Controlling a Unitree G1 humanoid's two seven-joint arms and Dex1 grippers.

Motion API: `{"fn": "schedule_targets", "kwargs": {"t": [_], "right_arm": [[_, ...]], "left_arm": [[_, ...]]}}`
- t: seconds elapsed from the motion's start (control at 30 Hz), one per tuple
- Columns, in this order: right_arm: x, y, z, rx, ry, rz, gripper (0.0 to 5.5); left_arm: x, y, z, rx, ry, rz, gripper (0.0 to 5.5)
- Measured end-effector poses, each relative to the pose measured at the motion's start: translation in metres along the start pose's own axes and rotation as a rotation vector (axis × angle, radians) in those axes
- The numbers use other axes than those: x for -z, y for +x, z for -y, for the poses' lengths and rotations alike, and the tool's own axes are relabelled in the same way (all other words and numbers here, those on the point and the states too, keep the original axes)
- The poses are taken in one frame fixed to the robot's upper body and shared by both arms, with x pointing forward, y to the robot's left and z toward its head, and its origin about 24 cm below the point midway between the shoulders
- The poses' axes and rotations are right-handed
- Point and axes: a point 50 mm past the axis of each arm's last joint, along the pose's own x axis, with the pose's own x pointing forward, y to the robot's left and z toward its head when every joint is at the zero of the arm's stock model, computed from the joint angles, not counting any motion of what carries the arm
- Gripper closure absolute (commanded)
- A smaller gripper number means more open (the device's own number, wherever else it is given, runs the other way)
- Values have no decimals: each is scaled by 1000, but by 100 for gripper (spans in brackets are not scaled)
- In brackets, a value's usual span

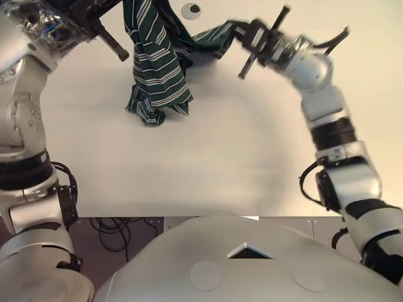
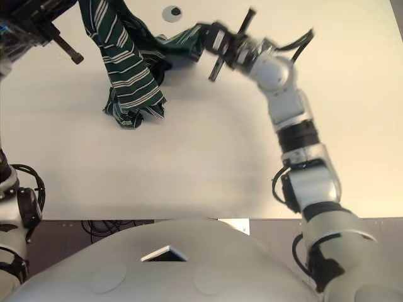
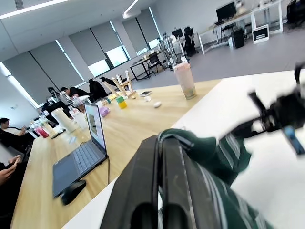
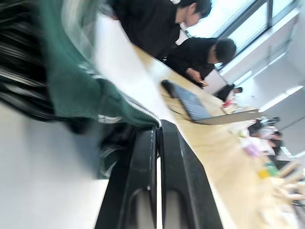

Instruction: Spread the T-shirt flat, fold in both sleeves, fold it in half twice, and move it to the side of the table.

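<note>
In the left wrist view, the two black fingers [image 3: 143, 186] of the left tool [image 3: 161, 141] are seen pressed together, and a fold of a dark green cotton T-shirt with white stripes [image 3: 214, 157] is clenched between them; the cloth is stretched away from the tool over a plain white table [image 3: 267, 186]. Beside it, a long light wooden table [image 3: 138, 119] is seen, on which an open grey laptop [image 3: 81, 152], a black mouse [image 3: 74, 191] and a tall pink tumbler [image 3: 185, 80] are stood. In the right wrist view, the right tool [image 4: 157, 131] is shown with its fingers closed against each other, and a hemmed edge of the T-shirt is pinched at their tips. In the left eye view, the T-shirt is seen raised over the far part of the white table: its upper part is held up at the far left by the left tool, its bunched lower end is let down onto the table top, and one corner is drawn out sideways to the right tool, which is held well above the table. A small round black-and-white marker [image 1: 191, 9] is seen on the table beyond the T-shirt. In the right eye view, the same arrangement is shown, with the hanging cloth at the far left and the stretched corner gripped near the marker.
</note>
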Motion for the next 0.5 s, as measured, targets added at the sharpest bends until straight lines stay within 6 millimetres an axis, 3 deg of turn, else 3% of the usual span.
{"fn": "schedule_targets", "kwargs": {"t": [0.03,0.33,0.5], "right_arm": [[-5,1,21,37,-25,7,548],[-34,26,100,96,-45,-20,548],[-67,12,161,232,-89,-39,548]], "left_arm": [[-1,5,-7,10,29,-1,550],[-32,65,-79,52,246,-12,550],[-52,80,-102,20,337,-41,550]]}}
